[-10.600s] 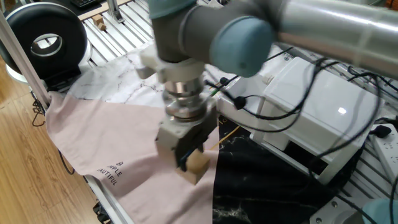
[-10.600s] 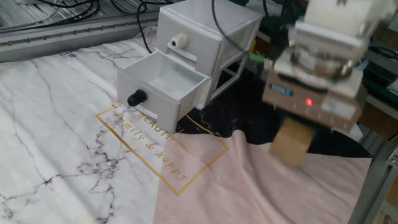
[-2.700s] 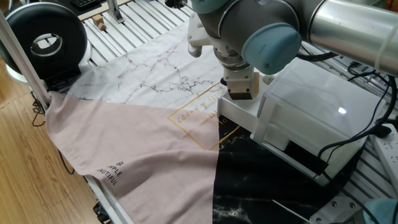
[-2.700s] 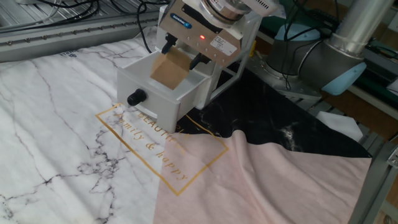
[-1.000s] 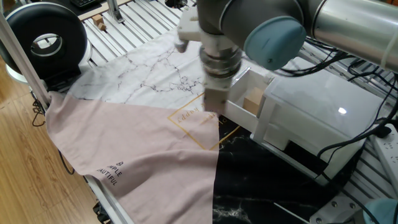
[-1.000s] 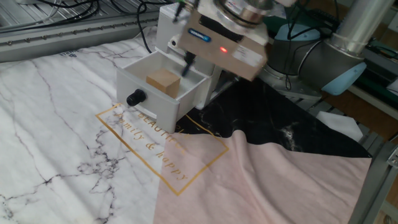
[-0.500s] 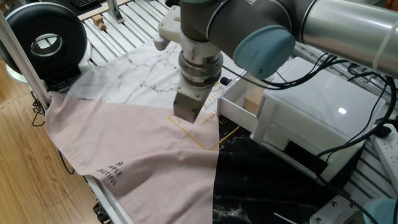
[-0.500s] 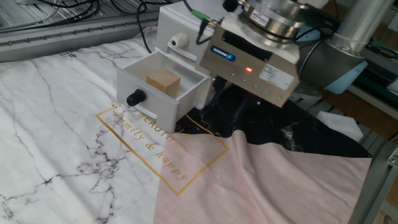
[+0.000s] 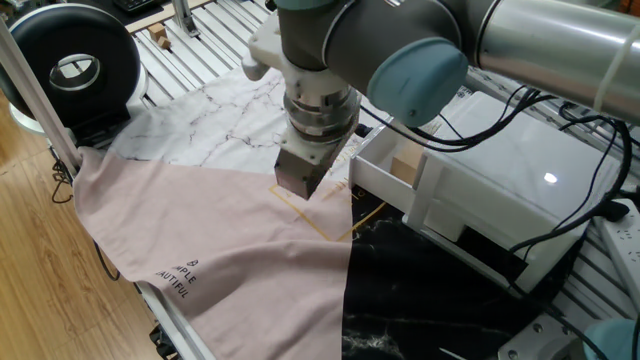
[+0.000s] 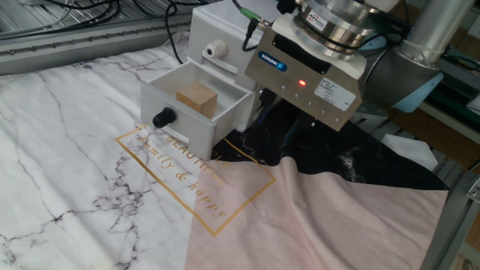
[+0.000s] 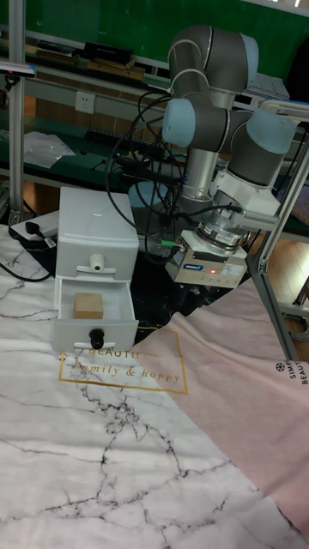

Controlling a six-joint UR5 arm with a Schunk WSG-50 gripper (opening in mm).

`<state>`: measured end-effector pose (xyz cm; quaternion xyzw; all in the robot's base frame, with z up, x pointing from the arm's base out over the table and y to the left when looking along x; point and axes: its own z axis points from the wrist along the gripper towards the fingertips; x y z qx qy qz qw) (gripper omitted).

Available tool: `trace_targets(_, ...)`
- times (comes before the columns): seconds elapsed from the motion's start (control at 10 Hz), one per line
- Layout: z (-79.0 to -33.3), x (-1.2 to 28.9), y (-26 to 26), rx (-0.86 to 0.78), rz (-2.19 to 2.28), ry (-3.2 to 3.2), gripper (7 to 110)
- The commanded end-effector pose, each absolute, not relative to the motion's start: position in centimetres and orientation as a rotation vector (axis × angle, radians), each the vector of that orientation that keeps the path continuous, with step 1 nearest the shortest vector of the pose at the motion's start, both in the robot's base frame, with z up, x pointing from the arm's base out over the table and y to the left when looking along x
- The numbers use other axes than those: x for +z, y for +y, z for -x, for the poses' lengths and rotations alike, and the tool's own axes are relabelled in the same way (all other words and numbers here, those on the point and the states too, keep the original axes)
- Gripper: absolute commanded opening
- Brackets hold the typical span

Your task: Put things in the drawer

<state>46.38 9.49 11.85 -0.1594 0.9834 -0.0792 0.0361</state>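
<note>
My claw [image 10: 304,112] hangs above the cloth-covered tabletop [image 10: 67,172], off to the side of the open drawer [image 10: 196,112], and it carries nothing; its fingers are spread partly open. The wooden cube [image 10: 196,98] sits inside the drawer, flat on the drawer floor near the middle, apart from the walls as far as I can see. The drawer is the lower one of a white cabinet [image 11: 96,225], pulled out with its black knob [image 10: 163,118] facing the marble-patterned cloth. I judge the placing done and the step in hand to be closing the drawer — best done by coming down in front of the knob and pushing straight along the drawer's slide, square to the front panel, so it does not jam or shove the light cabinet backward. There is open room over the marble cloth in front of the knob. The tight side is by the cabinet, where black cables [image 9: 470,95] trail across its top — I would keep the wrist clear of those.
</note>
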Motion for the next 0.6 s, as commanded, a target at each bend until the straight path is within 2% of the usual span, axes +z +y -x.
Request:
trace_targets(0.0,-47.0,12.0,9.5,-0.253,0.568,2.986,44)
trace_targets(0.2,-51.6,12.0,6.3,-0.248,0.616,2.942,44)
trace_targets(0.5,-55.5,10.9,6.5,-0.191,0.531,2.902,44)
